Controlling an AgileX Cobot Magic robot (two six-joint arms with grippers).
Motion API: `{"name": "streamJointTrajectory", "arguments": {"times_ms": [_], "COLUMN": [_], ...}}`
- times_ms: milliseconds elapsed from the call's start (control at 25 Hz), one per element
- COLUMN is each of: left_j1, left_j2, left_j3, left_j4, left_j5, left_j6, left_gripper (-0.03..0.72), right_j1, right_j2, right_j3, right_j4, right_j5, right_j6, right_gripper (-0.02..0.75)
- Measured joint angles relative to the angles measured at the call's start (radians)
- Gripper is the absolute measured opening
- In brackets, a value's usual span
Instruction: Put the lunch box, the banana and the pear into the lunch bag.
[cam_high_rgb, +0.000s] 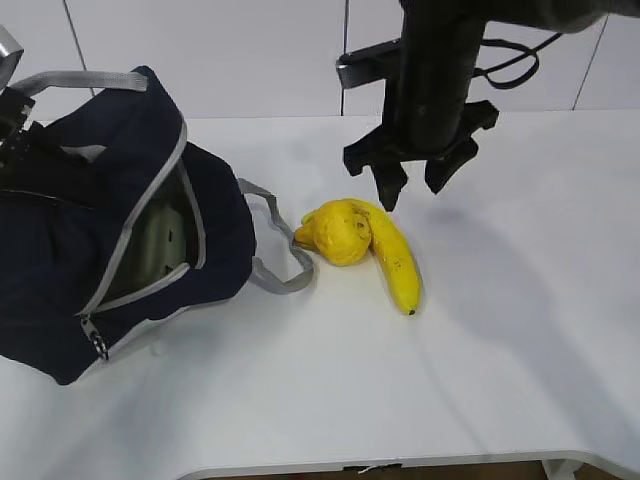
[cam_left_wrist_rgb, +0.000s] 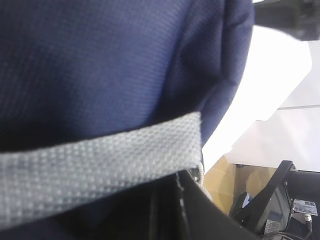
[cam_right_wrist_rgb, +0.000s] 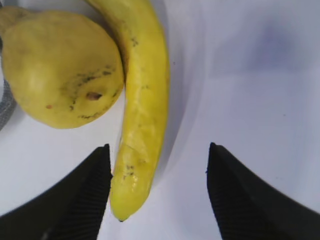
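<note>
Mid-worktop, the open right gripper (cam_high_rgb: 415, 183) hovered above the long curved yellow banana (cam_high_rgb: 398, 262); next, a descent to straddle it; left gripper shut.

White table (cam_high_rgb: 520, 330), pale panelled wall (cam_high_rgb: 250, 50) with thin dark seams behind it

The lunch bag (cam_left_wrist_rgb: 100, 65) fills the left wrist view, hiding the left tool in part.

one banana (cam_high_rgb: 397, 262), one pear (cam_high_rgb: 335, 232), one lunch bag (cam_high_rgb: 60, 270).
</note>
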Motion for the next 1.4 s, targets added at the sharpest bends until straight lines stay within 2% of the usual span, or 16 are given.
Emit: {"name": "streamJointTrajectory", "arguments": {"times_ms": [360,1400], "left_j1": [0.000,0.000], "left_j2": [0.000,0.000], "left_j3": [0.000,0.000], "left_j4": [0.000,0.000], "left_j5": [0.000,0.000], "left_j6": [0.000,0.000], "left_gripper": [-0.016,-0.016], "right_j1": [0.000,0.000], "right_j2": [0.080,0.178], "right_j3": [0.002,0.006], "right_j4": [0.039,0.044], "right_j5": [-0.004,-0.014], "right_j6": [0.041,0.041], "right_gripper": [0.495,0.495]}}
